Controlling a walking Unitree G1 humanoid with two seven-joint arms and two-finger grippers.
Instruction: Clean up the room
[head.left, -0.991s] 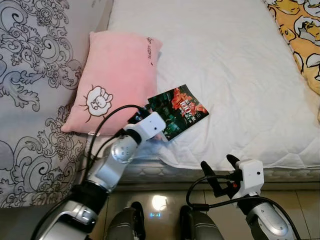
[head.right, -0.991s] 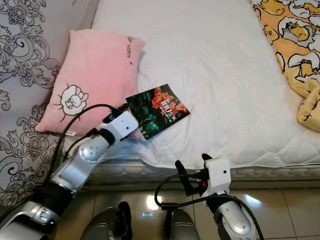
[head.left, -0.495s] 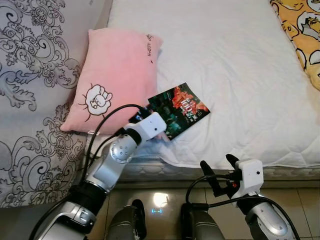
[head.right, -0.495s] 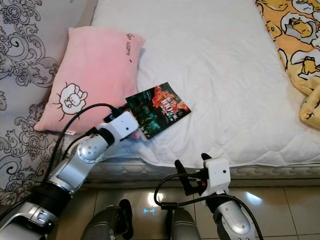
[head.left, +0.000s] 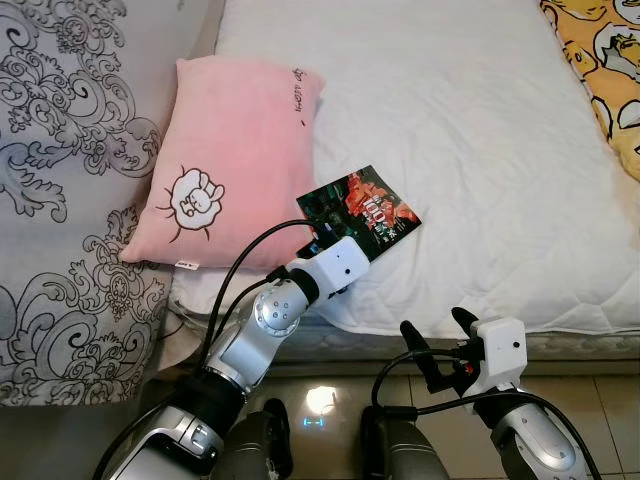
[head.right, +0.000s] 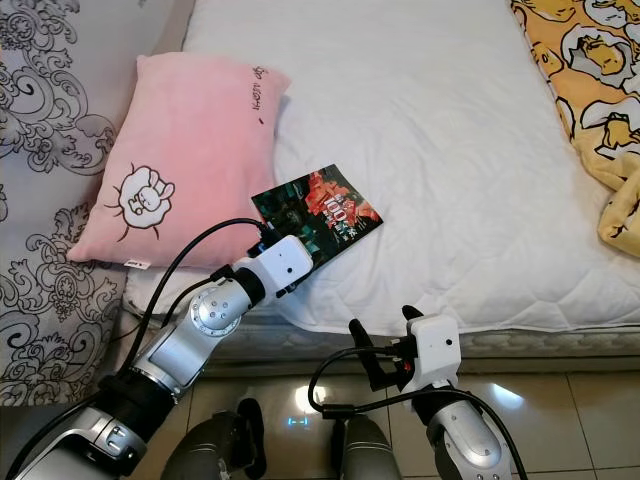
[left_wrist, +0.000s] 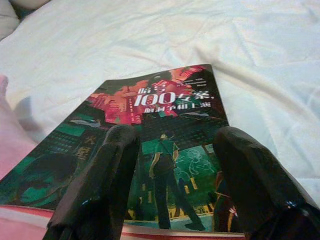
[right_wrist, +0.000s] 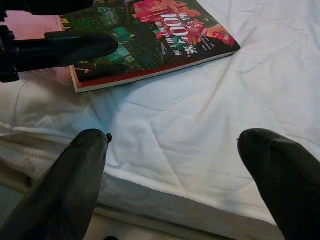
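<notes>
Left wrist view: left gripper (left_wrist: 172, 165) spread, fingers over near edge of book (left_wrist: 155, 145). Book lies flat on bed (head.left: 470, 130), just beside pink pillow (head.left: 235, 165). Step likely book pickup; next, close on near edge. Right gripper (head.left: 440, 345) spread, idle below bed edge.

White bed (head.left: 480, 150) lies open beyond the book (head.left: 362, 215) — the pink pillow (head.left: 235, 160) touches its left edge, the yellow blanket (head.left: 610, 70) sits well apart.

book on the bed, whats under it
The book lies on the white mattress cover, one corner over the pink pillow. The left tool hovers open above it; beneath is hidden.
</notes>
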